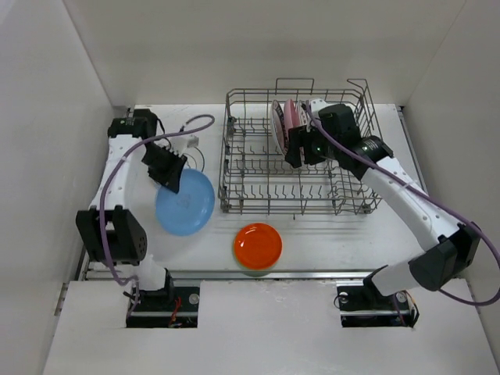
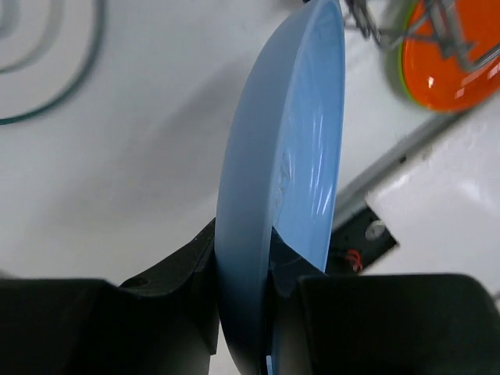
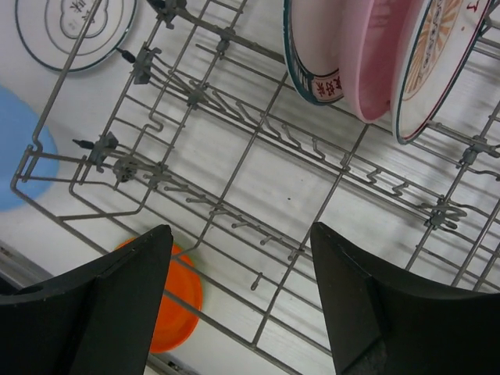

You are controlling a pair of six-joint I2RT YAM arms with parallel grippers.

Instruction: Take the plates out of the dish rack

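Left of the rack (image 1: 229,156), the left gripper (image 1: 170,178) clamped the blue plate (image 1: 187,205) by its rim and needed to lay it flat before releasing, while the right gripper (image 3: 241,234) hung wide open and empty over the rack, best lowered squarely astride the upright plates (image 1: 280,125) at its back.

- Rack (image 1: 227,156): grey wire.
- Blue plate (image 1: 185,202): plain light blue, glossy.
- Orange plate (image 1: 258,245): bright orange, glossy, with a yellow-green edge.
- Pink plate (image 3: 373,55): plain pale pink.
- Teal-rim plate (image 3: 308,43): white with a dark teal rim; a red and dark block mark at its edge.
- Ray plate (image 3: 437,58): white with orange rays and a thin dark red rim line.
- Ringed plate (image 3: 74,23): white with thin dark concentric rings and a faint grey outline motif in the centre.
- Tabletop (image 1: 328,242): white.
- Left fingers (image 2: 156,305): black.
- Right fingers (image 3: 101,312): black.
- Arms (image 1: 406,199): white with black joints.
- Cable (image 1: 195,125): lilac.
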